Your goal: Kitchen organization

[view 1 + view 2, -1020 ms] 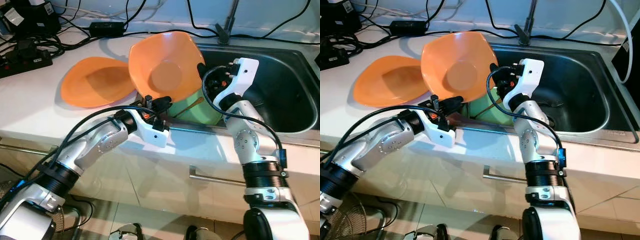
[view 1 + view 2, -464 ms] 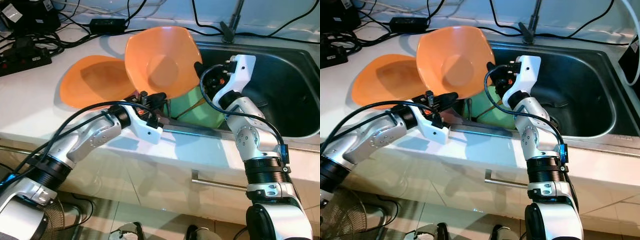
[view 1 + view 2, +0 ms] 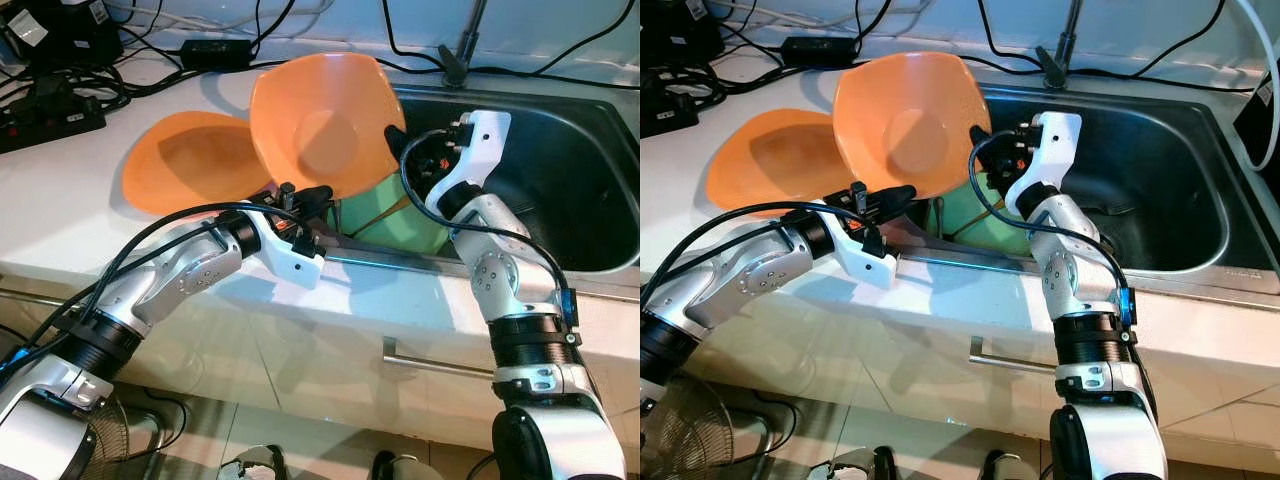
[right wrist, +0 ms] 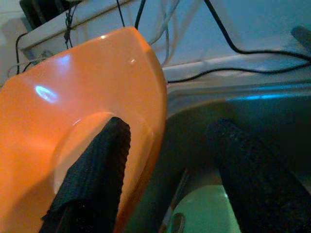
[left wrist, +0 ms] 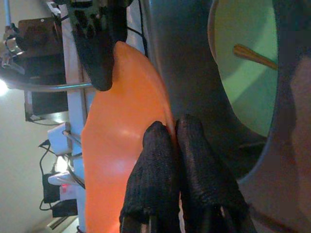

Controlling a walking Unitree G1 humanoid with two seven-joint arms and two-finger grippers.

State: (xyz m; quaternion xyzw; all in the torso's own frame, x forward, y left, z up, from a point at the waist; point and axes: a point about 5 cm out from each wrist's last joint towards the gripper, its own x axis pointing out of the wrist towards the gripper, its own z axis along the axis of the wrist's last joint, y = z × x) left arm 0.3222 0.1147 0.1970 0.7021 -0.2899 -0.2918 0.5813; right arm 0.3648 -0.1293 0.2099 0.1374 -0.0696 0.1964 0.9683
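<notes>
A large orange bowl (image 3: pixel 320 125) stands tilted on edge at the sink's left rim, its hollow facing me. My left gripper (image 3: pixel 303 196) is shut on its lower rim, the fingertips (image 5: pixel 165 133) pinched together over the edge. My right gripper (image 3: pixel 402 150) is open at the bowl's right side, with one finger (image 4: pixel 97 179) on the bowl's inner side and the other over the sink. Below the raised bowl sits a green bowl (image 3: pixel 400 225) with a wooden utensil (image 3: pixel 385 210) in it. An orange plate (image 3: pixel 190 165) lies flat on the counter to the left.
The steel sink (image 3: pixel 575 170) opens to the right, with the faucet base (image 3: pixel 460 55) behind it. A black power strip and cables (image 3: pixel 50 105) crowd the counter's back left. A drawer handle (image 3: pixel 430 362) runs below the white counter edge.
Since a second ago the orange bowl and my left gripper have shifted slightly left and up. Nothing has visibly moved over the last half second.
</notes>
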